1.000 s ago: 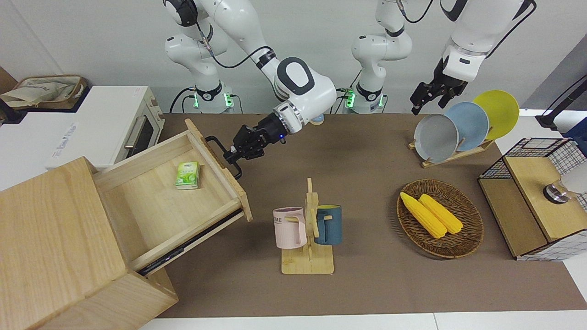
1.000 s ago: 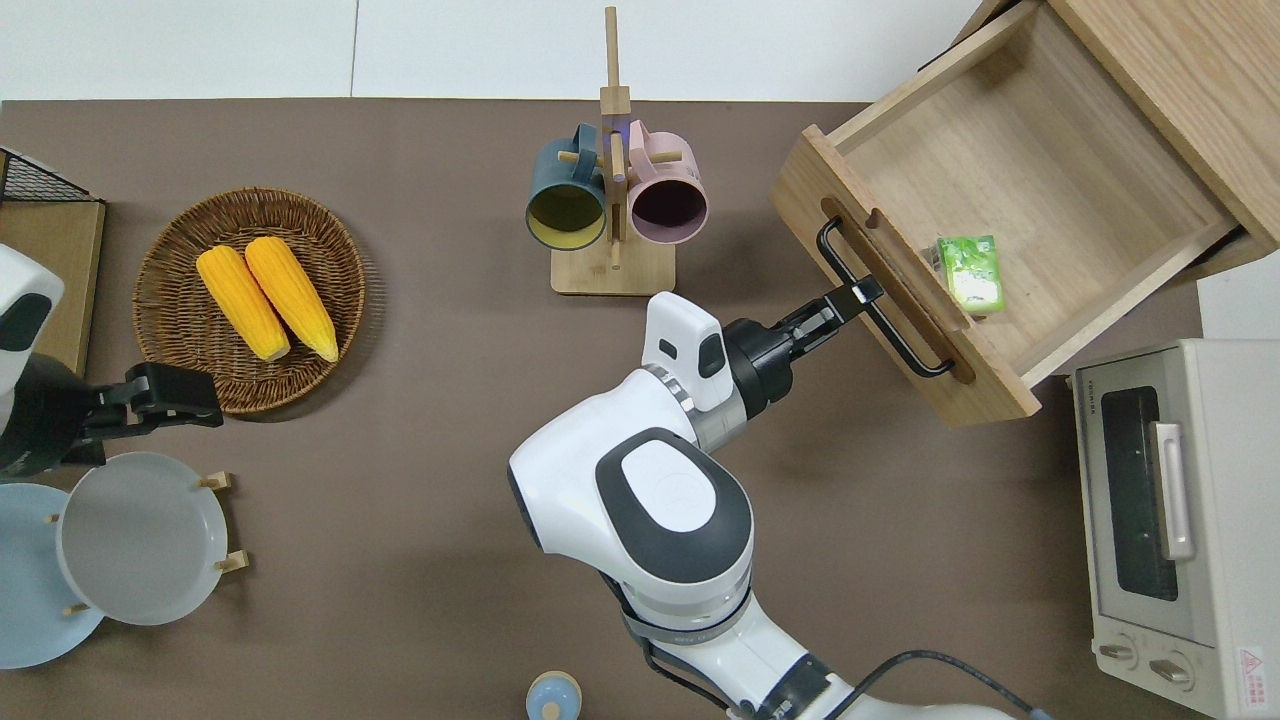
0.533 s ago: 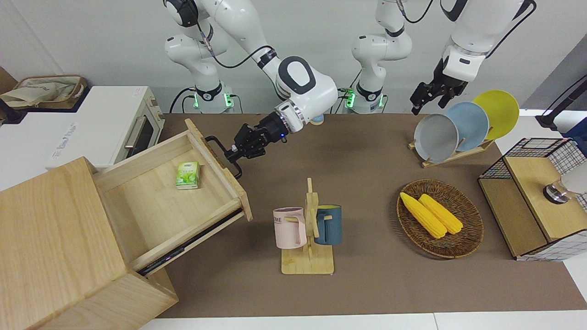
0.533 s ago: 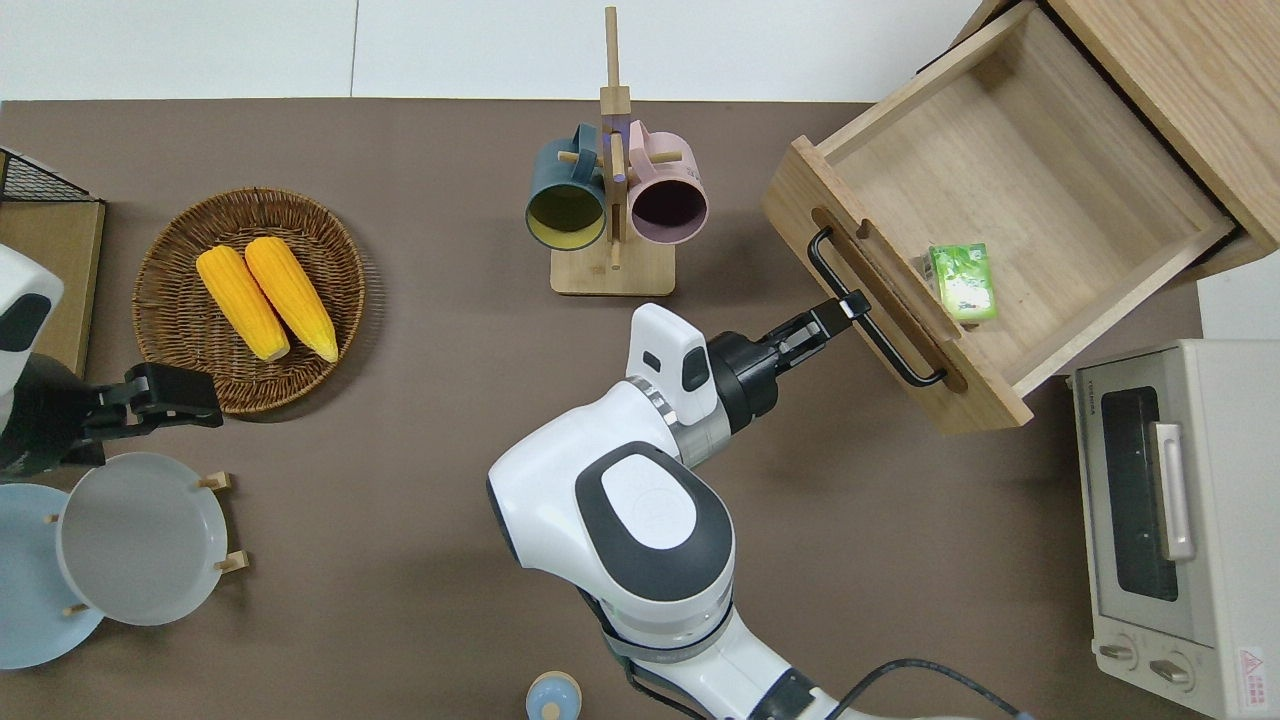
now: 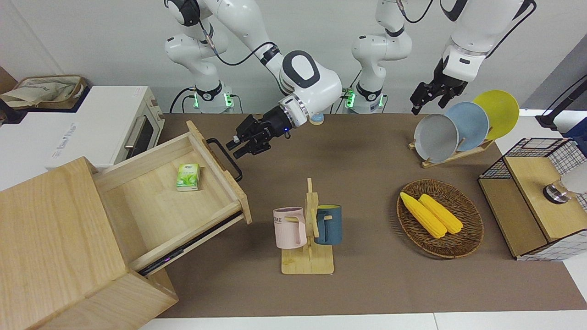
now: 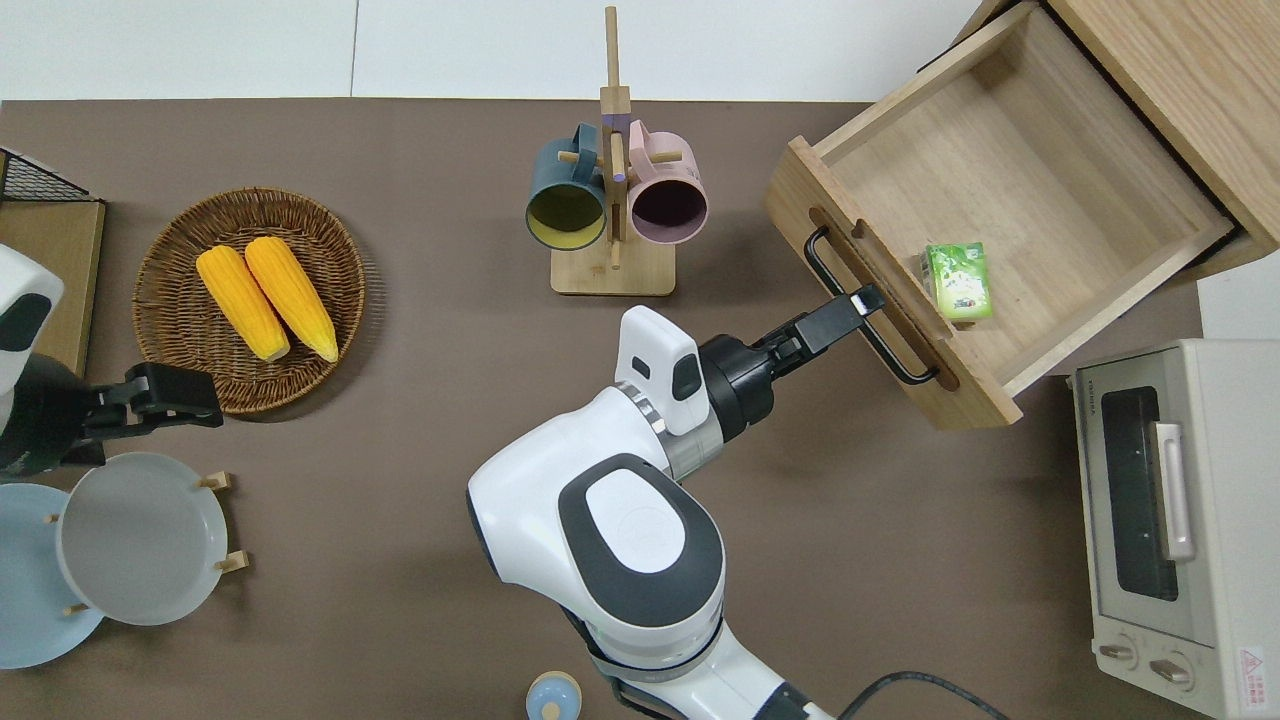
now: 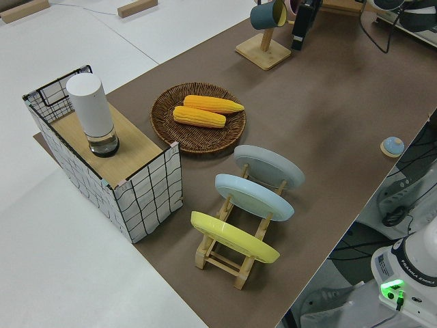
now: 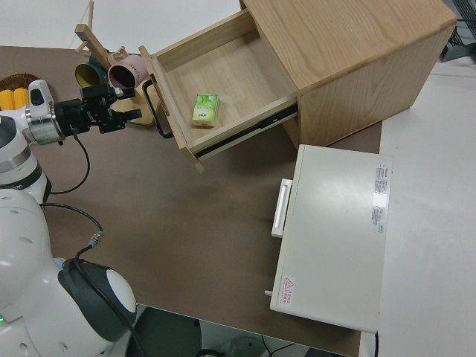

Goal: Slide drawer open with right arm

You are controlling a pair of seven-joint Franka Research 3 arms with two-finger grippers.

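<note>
While the drawer [image 5: 174,197] stands pulled out of the box [image 5: 59,247] at my right arm's end of the table, its long front board runs diagonally and faces the mug rack [image 5: 308,229]. A green packet [image 5: 187,177] lies inside; its writing I cannot read. The pink mug [image 5: 290,228] shows the letters "ME". My right gripper [image 6: 858,302] reaches level toward the handle [image 6: 865,320], fingers spread apart and just beside the bar. My left arm is parked.
</note>
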